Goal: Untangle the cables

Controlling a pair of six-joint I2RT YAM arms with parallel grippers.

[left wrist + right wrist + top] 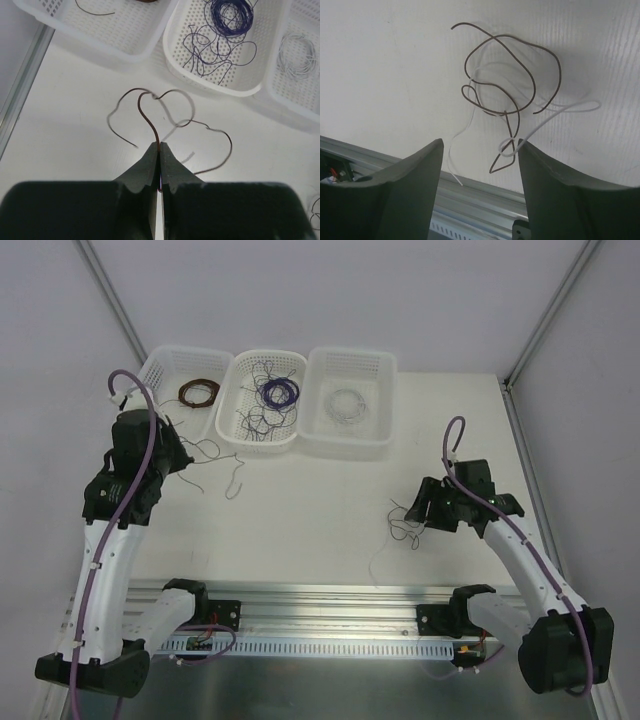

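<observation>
A small tangle of thin brown and white cables (536, 91) lies on the white table just beyond my right gripper (480, 145), which is open and empty above the table's near edge. In the top view the tangle (402, 524) sits left of the right gripper (424, 512). My left gripper (159, 146) is shut on a single brown wire (146, 114) that curls in loose loops over the table in front of the baskets. In the top view the left gripper (176, 454) is at the left, and the brown wire (218, 458) trails to its right.
Three white baskets stand in a row at the back: the left one (168, 364) holds a brown coil, the middle one (254, 438) a purple coil and loose purple strands, the right one (386, 410) a white coil. An aluminium rail (330, 592) runs along the near edge.
</observation>
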